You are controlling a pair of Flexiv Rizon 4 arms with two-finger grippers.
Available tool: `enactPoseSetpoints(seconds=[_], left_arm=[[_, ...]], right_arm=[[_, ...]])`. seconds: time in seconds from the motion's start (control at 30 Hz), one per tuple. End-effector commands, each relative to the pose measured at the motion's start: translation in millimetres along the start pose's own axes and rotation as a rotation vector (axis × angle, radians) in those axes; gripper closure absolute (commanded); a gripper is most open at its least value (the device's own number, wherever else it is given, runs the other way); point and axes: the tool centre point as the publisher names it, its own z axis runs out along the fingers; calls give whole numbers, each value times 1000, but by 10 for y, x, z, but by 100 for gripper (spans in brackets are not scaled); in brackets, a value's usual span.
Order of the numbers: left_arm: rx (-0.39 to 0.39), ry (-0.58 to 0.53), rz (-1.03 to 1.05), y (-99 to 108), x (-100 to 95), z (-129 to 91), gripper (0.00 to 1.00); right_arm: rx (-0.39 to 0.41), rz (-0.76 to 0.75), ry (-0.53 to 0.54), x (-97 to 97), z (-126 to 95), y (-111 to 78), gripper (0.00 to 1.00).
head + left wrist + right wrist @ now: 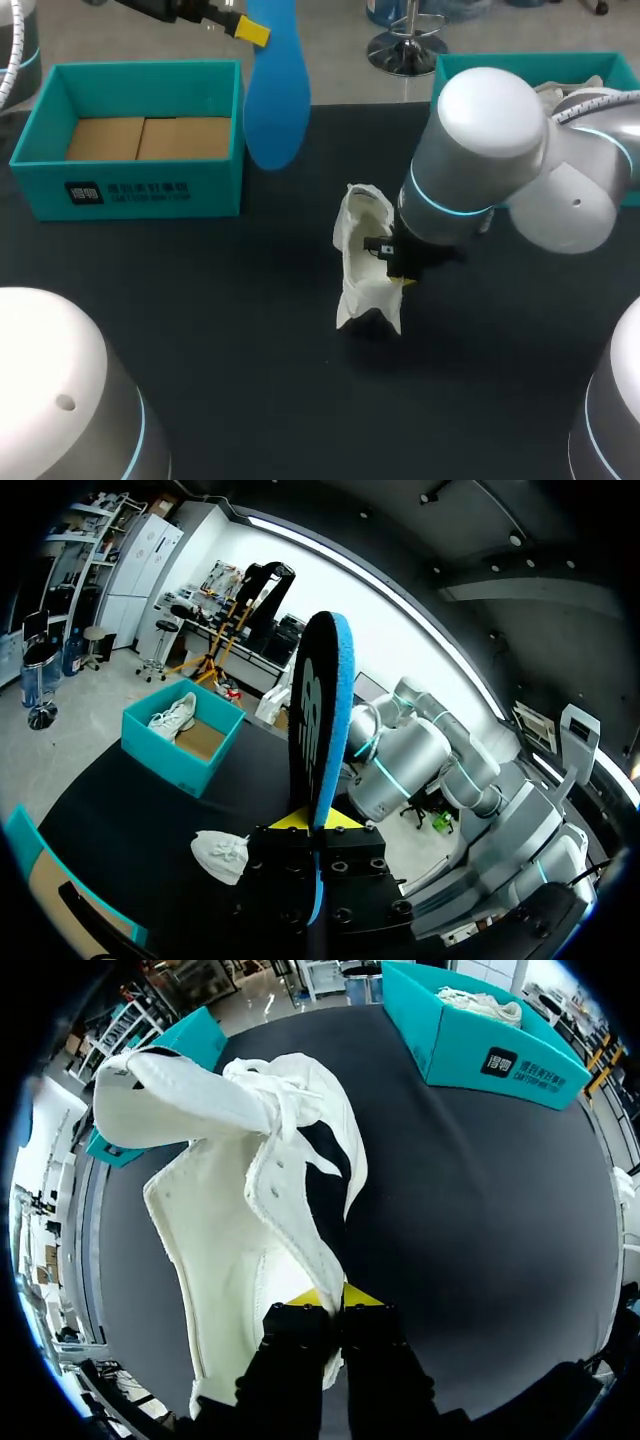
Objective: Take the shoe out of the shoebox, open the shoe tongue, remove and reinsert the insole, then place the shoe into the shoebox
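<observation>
A white shoe (365, 260) stands on the black table near its middle, with its tongue pulled up and open. My right gripper (400, 272) is shut on the shoe's side wall at the collar; in the right wrist view the white shoe (240, 1210) fills the space ahead of that gripper (330, 1302). My left gripper (248, 30) is raised at the far left, shut on the blue insole (275, 85), which hangs down in the air. In the left wrist view the blue insole (320, 730) stands on edge from the left gripper (318, 825), and the white shoe (222, 852) lies below.
An empty teal shoebox (130, 190) with a cardboard floor stands at the far left. A second teal box (470, 62) at the far right holds another white shoe (480, 1002). My right arm's elbow (495, 150) looms over the table's middle right.
</observation>
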Motion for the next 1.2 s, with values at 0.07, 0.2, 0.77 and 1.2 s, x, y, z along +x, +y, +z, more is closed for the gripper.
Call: enactPoseSetpoints(seconds=[0.07,0.2,0.77,1.2], left_arm=[[-2,1,0,-3,-4,-6,100],[-2,1,0,-3,-4,-6,100],[-2,1,0,-3,-4,-6,100],[-2,1,0,-3,-4,-6,100]], right_arm=[[6,1,22,-178,-23,-82,100],[14,13,34,-247,15,-196,100],[46,-3,92,-381,444,-510,100],[101,46,116,-255,49,-441,0]])
